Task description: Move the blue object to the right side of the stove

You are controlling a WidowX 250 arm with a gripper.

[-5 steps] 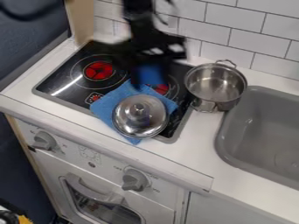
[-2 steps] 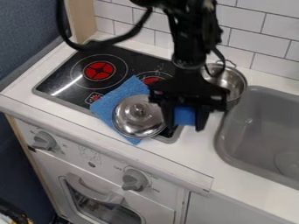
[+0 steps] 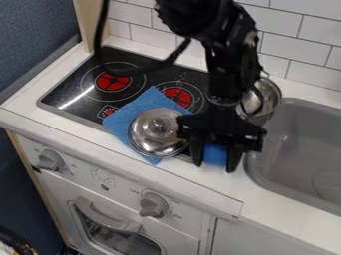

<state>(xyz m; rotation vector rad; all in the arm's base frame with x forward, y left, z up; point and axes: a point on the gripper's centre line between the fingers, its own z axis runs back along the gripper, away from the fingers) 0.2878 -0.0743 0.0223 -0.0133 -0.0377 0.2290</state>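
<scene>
As the gripper point(image 3: 214, 167) clamps it, the blue object point(image 3: 215, 155) sits between the two fingers point(image 3: 234, 159).

On the white tabletop point(image 3: 269, 209) we saw 1 stove point(image 3: 143, 85), 1 metal pot point(image 3: 270, 95), 1 inset gray sink point(image 3: 299, 142) and 1 blue cloth's corner point(image 3: 152, 160).

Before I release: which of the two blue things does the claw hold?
The small block, between the fingers of the claw, near the sink; the cloth lies under the lid.
</scene>
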